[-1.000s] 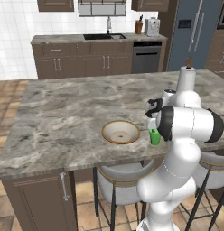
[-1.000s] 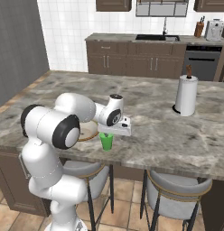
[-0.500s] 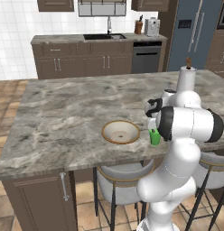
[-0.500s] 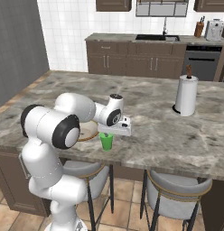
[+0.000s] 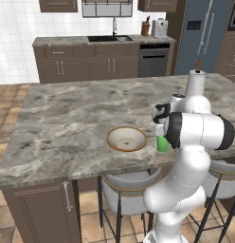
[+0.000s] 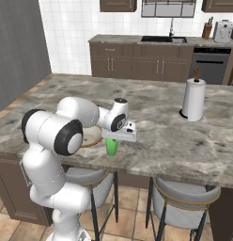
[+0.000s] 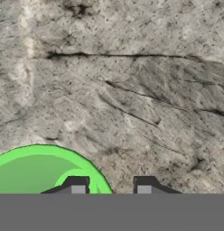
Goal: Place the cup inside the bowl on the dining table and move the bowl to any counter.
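One cup (image 6: 111, 147) beside bowl (image 5: 126, 138)

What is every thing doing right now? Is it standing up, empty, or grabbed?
cup, standing upright on the dining table, empty.
bowl, right way up beside the cup, empty.
pincer, tips either side of the cup's rim; grip unclear.
paper towel roll, standing upright.

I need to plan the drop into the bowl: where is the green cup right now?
The cup stands on the dining table near its front edge, just right of the bowl, directly under the end effector.
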You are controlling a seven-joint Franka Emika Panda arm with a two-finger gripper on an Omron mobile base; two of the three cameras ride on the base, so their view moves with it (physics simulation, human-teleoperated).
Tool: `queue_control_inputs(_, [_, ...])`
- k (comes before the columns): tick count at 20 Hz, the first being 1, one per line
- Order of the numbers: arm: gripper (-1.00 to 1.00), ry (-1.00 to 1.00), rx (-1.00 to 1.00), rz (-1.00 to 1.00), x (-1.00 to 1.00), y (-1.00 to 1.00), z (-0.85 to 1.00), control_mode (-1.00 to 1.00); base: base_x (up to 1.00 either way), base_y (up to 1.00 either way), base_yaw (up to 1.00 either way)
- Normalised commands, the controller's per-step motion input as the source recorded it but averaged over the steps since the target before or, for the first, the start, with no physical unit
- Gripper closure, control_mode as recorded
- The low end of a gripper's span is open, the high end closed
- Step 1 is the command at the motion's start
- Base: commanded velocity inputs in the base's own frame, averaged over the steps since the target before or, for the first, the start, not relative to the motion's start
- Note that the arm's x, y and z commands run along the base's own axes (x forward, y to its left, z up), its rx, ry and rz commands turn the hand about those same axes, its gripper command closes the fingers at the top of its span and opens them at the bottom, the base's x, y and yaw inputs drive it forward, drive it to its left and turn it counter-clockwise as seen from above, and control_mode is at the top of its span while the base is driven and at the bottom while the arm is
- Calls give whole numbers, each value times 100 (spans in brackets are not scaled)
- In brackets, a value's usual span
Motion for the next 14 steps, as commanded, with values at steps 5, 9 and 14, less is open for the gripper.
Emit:
queue_control_inputs(5, [100,0,0,0,0,0,0,-100,0,0,0])
queue_control_inputs(9, [100,-1,1,0,0,-8,2,-100,0,0,0])
queue_control_inputs(14, [100,-7,3,0,-1,-5,23,-100,0,0,0])
